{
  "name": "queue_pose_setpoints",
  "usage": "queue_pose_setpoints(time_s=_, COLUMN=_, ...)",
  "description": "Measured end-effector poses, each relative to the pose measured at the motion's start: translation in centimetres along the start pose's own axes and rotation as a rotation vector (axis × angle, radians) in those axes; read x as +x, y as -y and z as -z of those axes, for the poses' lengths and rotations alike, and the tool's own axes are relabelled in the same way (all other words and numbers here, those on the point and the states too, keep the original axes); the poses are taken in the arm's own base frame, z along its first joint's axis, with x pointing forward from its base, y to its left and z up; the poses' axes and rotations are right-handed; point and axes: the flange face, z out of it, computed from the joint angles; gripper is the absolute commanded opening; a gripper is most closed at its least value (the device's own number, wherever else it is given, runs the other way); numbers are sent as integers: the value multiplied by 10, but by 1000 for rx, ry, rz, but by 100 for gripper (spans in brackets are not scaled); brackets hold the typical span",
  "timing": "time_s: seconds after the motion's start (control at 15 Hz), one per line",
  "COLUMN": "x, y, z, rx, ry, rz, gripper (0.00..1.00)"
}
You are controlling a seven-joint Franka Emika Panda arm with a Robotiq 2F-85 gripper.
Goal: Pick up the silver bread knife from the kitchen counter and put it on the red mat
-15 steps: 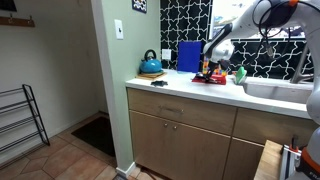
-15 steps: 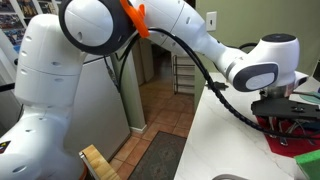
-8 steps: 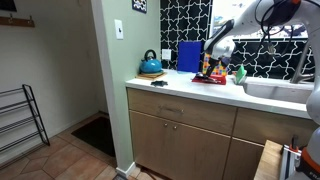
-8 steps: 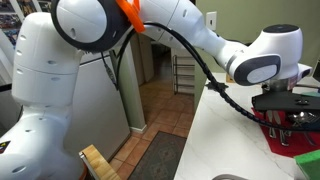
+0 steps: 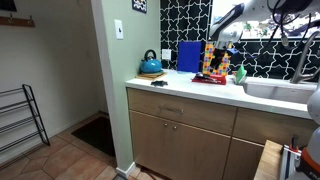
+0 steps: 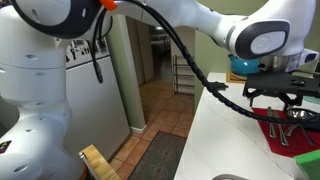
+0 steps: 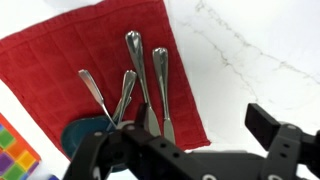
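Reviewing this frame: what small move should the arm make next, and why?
Probably a short retreat up and away from the red mat. In the wrist view the gripper hangs above the mat with its jaws apart and nothing between them. Four silver utensils lie on the mat, so the placing looks done, though I cannot tell them apart by type.

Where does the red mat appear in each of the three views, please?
Exterior view: the red mat lies on the counter, just right of the blue board.
Exterior view: it sits at the lower right edge, under the claw.
Wrist view: it runs from upper left to centre, with cutlery on it.
Shared landmark: the white kitchen counter.
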Motion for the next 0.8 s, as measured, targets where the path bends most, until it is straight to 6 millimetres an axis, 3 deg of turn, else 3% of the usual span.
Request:
queue_pose_setpoints(time_s=0.4, x=-13, y=22, z=55, rx=-83, ry=131, rz=-272, gripper=100)
queue_pose_setpoints(time_s=0.8, x=-25, y=53, z=83, rx=-82, ry=178, rz=-356, gripper=100)
